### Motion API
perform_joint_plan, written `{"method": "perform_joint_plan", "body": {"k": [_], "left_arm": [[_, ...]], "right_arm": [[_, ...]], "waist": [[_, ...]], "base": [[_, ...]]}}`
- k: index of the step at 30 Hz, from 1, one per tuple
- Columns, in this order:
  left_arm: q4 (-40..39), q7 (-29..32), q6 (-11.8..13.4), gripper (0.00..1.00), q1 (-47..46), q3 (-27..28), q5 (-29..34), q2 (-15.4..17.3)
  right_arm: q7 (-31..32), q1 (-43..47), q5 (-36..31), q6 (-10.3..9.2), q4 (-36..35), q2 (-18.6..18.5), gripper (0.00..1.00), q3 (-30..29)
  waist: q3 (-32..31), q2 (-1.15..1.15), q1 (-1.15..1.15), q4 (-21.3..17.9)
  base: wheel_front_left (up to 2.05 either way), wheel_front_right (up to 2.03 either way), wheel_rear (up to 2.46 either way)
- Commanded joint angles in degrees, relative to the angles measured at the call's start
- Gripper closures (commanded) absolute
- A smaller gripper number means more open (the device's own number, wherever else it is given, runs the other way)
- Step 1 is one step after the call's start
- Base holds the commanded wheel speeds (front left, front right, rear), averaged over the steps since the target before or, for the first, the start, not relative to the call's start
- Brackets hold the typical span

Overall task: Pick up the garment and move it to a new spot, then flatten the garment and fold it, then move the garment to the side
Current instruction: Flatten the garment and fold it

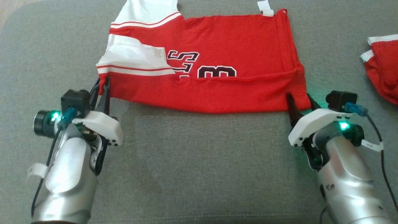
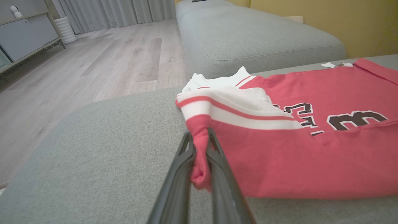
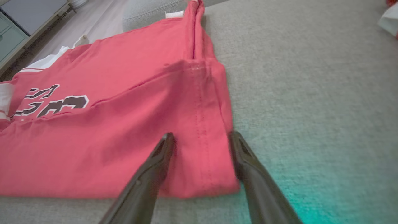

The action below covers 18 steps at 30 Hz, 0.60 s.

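Garment: two (second possibly cropped); end effector: two.

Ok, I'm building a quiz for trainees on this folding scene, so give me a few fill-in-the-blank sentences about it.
The left gripper is ____ on a corner of the red jersey.
The right gripper stands ____, one finger on each side of the jersey's other near corner.
The jersey lies on a ____ cushion.
Its sleeve is ____ with red stripes.
Missing words: shut, open, grey, white.
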Motion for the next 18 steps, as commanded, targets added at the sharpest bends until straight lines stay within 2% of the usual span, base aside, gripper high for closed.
{"method": "perform_joint_plan", "body": {"k": [1,9,18], "left_arm": [[-1.44,-0.71,-0.09,1.0,-0.56,1.94,0.29,1.56],[0.06,-0.71,0.05,1.0,1.11,2.63,-0.19,2.25],[0.9,-0.71,0.39,1.0,4.18,3.48,-1.19,2.4]], "right_arm": [[-0.37,-0.14,-0.8,-0.04,0.72,0.65,1.0,2.2],[-5.96,-1.52,-7.54,-0.04,3.99,0.65,1.0,-1.59],[-8.12,1.19,-10.44,-0.04,2.06,0.65,1.0,-5.22]], "waist": [[-0.13,0.0,0.0,0.02],[-2.03,0.0,0.0,-0.72],[-5.38,0.0,0.0,-1.74]], "base": [[0.0,0.0,0.0],[0.0,0.0,0.0],[0.0,0.0,0.0]]}}
